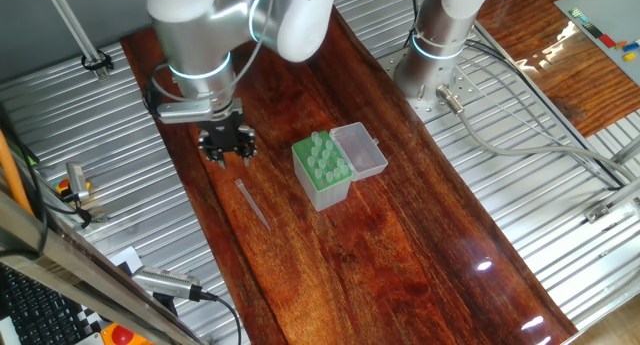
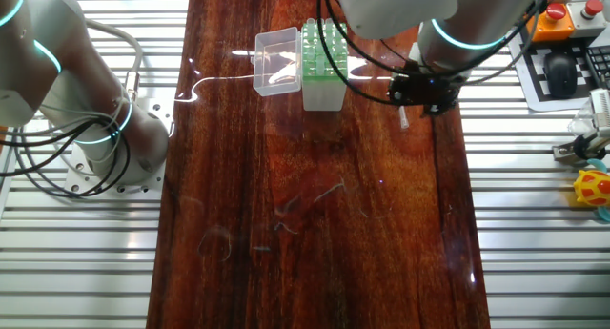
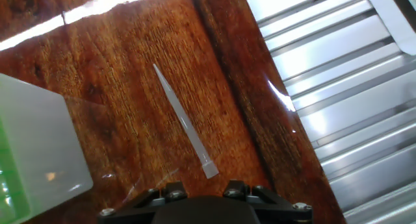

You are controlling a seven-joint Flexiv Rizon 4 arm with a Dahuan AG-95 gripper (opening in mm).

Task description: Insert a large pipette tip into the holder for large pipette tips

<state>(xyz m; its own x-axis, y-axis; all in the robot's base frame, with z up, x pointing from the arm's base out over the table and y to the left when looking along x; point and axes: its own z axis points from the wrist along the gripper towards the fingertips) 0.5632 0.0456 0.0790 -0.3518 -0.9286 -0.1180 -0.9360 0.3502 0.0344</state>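
Observation:
The large pipette tip [image 1: 252,203] lies flat on the wooden table, a thin clear tapered tube. In the hand view the tip [image 3: 184,123] lies just ahead of my gripper [image 3: 205,190], its wide end nearest the fingers and its point away. My gripper [image 1: 228,147] hangs above the table just beyond the tip's end, jaws apart and empty. The holder for large pipette tips [image 1: 322,170] is a green box with its clear lid [image 1: 358,150] open beside it, to the right of the tip. The holder also shows in the other fixed view [image 2: 322,67] and at the hand view's left edge [image 3: 32,143].
The wooden table [image 1: 380,255] is flanked by ribbed metal surfaces [image 1: 520,215]. The arm's base [image 1: 435,60] stands at the back right with cables. A keyboard and controls [image 2: 562,43] sit off the table's edge. Tools lie on the left metal surface [image 1: 75,190].

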